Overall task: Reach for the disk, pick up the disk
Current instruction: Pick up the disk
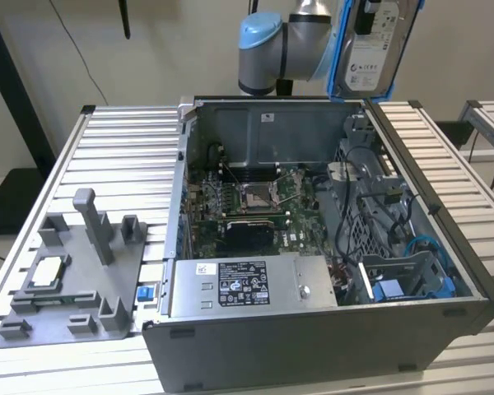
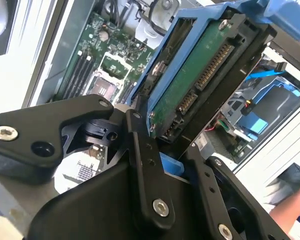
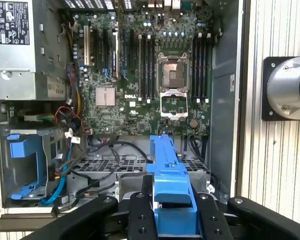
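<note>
The disk [image 1: 370, 49], a silver-grey hard drive with a white label and a blue carrier frame, hangs upright high above the open computer case's back right corner in the exterior view. My gripper [image 2: 167, 145] is shut on its upper end. In the second wrist view the disk [image 2: 200, 75] shows its green circuit board and connectors, with black fingers [image 2: 140, 150] pressed on either side. The first wrist view looks down along the disk's blue frame edge [image 3: 167, 165], clamped in my gripper [image 3: 171, 200], with the case interior far below.
The open computer case [image 1: 313, 350] lies on a slatted metal table [image 1: 123, 156], showing motherboard [image 1: 247, 206], power supply [image 1: 247, 284], cables and a blue bracket [image 1: 395, 288]. A grey fixture [image 1: 82, 280] holds a small silver chip [image 1: 48, 271]. A person's hand [image 2: 295, 205] shows beside the table.
</note>
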Controlling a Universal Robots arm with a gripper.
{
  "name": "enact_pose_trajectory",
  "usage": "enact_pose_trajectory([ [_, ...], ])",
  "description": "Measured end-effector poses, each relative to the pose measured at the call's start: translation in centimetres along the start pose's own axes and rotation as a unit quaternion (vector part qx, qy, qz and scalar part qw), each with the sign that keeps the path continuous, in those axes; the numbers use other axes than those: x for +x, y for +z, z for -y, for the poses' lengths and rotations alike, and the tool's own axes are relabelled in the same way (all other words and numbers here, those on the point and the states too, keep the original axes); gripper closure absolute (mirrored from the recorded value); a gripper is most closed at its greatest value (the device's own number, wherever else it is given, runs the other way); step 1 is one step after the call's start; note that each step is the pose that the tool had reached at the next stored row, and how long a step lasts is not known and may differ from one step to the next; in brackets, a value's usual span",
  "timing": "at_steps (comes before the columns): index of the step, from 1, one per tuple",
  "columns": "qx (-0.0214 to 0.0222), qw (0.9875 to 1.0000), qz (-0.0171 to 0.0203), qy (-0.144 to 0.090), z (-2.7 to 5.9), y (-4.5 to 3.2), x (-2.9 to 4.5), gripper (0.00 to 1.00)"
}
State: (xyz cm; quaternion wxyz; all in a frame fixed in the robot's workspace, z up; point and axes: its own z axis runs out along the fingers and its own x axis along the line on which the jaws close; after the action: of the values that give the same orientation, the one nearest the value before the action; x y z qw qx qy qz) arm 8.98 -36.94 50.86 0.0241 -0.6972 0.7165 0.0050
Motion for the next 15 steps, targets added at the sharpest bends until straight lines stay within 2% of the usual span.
enact_pose_trajectory([
  [8,0.0000,1.0000,0.0000,0.000,0.13,0.00,0.16,1.00],
  [15,-0.0001,1.0000,0.0000,0.000,0.21,-0.03,0.81,1.00],
])
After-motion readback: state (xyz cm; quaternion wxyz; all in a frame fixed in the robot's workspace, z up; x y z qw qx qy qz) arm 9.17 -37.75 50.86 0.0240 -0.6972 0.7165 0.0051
